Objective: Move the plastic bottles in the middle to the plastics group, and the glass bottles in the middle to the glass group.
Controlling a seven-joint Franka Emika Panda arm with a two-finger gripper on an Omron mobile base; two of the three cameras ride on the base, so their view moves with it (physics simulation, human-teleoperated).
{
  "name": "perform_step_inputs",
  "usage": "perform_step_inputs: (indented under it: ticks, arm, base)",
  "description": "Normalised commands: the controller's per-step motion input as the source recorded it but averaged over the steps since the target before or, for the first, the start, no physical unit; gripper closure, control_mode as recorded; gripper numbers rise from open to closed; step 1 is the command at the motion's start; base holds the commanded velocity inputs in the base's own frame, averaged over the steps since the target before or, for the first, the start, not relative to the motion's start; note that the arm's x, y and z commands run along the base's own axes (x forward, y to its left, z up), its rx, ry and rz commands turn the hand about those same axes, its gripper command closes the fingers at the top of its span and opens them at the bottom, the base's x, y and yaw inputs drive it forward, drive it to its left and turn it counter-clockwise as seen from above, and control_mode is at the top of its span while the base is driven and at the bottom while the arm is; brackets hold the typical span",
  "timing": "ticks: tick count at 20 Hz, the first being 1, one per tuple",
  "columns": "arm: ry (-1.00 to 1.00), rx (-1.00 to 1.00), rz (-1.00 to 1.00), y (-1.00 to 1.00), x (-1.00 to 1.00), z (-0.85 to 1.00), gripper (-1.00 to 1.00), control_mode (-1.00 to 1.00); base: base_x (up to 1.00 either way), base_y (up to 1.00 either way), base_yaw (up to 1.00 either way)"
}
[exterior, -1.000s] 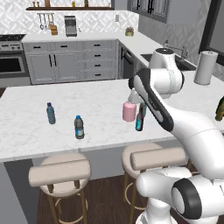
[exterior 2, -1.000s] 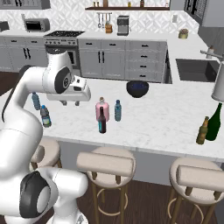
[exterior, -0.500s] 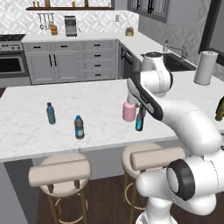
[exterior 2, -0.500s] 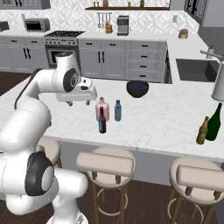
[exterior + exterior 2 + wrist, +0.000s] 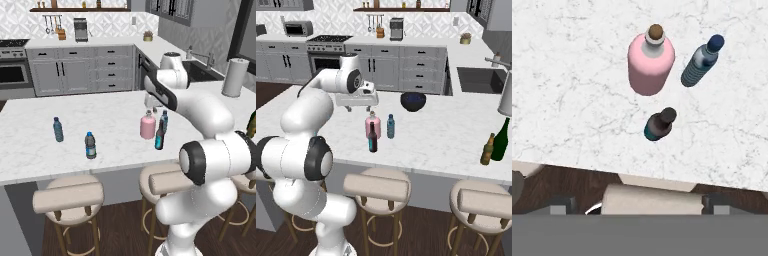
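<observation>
Three bottles stand close together mid-counter: a squat pink bottle [image 5: 147,125] [image 5: 372,125] [image 5: 651,65], a slim dark bottle with a teal lower part [image 5: 159,136] [image 5: 372,139] [image 5: 659,125], and a small blue-capped water bottle [image 5: 164,120] [image 5: 390,126] [image 5: 702,62]. My gripper [image 5: 151,104] [image 5: 358,106] hovers above the counter just behind them, open and empty, looking down on all three. The plastics group, a pale teal bottle [image 5: 58,129] and a dark-banded one [image 5: 90,145], stands to the left. The olive-green glass bottle [image 5: 501,141] is far right.
A black bowl [image 5: 413,101] sits behind the middle bottles. A small brown bottle [image 5: 487,150] stands beside the green one, and a paper-towel roll [image 5: 234,77] is at the back right by the sink. Padded stools [image 5: 652,200] line the counter's front edge.
The jaws have spread wide. The hand has shifted a little toward the three middle bottles, which stand where they were.
</observation>
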Motion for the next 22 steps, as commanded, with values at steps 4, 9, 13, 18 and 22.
perform_step_inputs:
  ticks: [4,9,13,18,22]
  arm:
    - [0.0,0.01,0.0,-0.08,0.59,-0.27,-1.0,-1.0]
    - [0.0,0.0,0.0,0.0,0.31,-0.52,-1.0,-1.0]
    - [-0.05,0.0,0.02,0.0,0.27,-0.44,-1.0,-1.0]
    - [-0.19,0.0,0.07,0.0,0.14,-0.45,-1.0,-1.0]
    - [-0.21,0.0,0.09,0.0,0.14,-0.33,-1.0,-1.0]
  base:
    - [0.0,0.0,0.0]
    - [0.0,0.0,0.0]
    - [0.0,0.0,0.0]
    - [0.0,0.0,0.0]
    - [0.0,0.0,0.0]
